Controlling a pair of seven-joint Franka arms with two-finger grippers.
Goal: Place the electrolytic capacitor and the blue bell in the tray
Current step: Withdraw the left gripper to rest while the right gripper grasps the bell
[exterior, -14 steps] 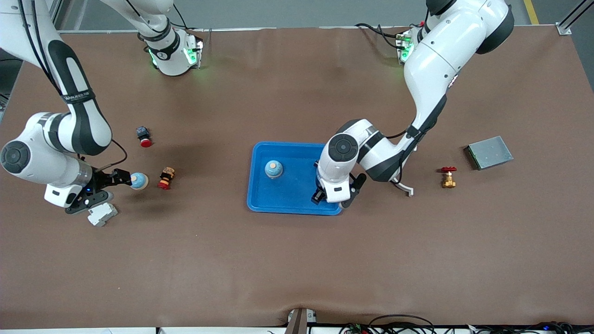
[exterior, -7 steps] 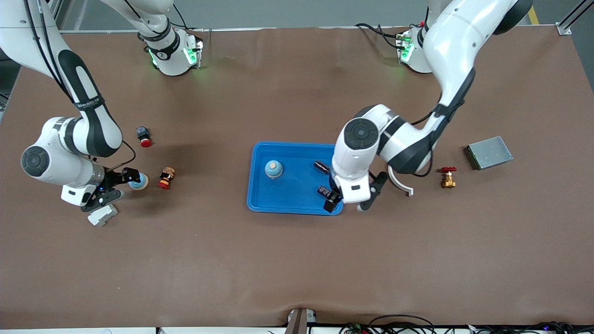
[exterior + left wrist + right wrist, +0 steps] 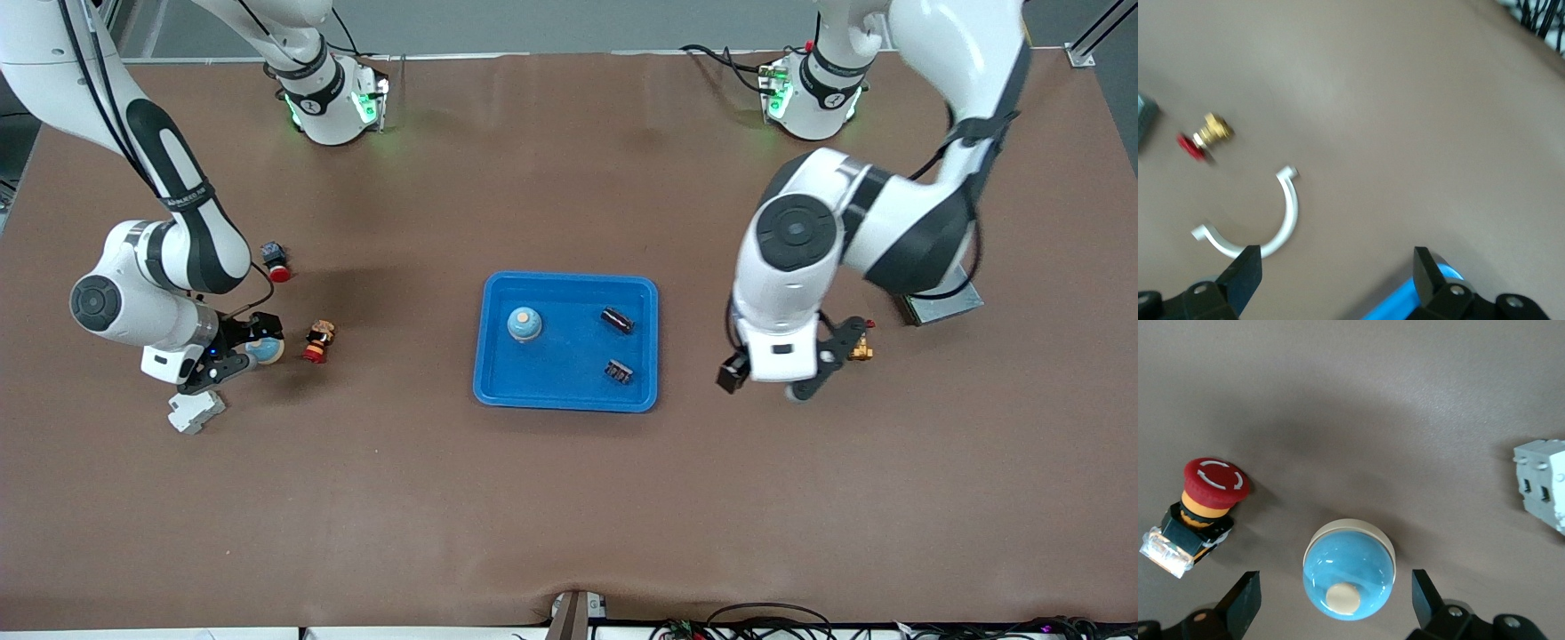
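Note:
The blue tray lies mid-table. In it stand a blue bell and two black electrolytic capacitors. My left gripper hangs open and empty over bare table beside the tray's edge, toward the left arm's end. A second blue bell stands on the table toward the right arm's end. My right gripper is open, with one finger on each side of that bell and a gap to it on both sides.
A red push button stands next to the outer bell, and another lies nearer the bases. A white terminal block lies close by. A white curved clip, a brass valve and a grey box lie near the left gripper.
My left gripper has let go of a capacitor in the tray, then lifted and swung off the tray toward its own end. My right gripper has come in around the outer bell.

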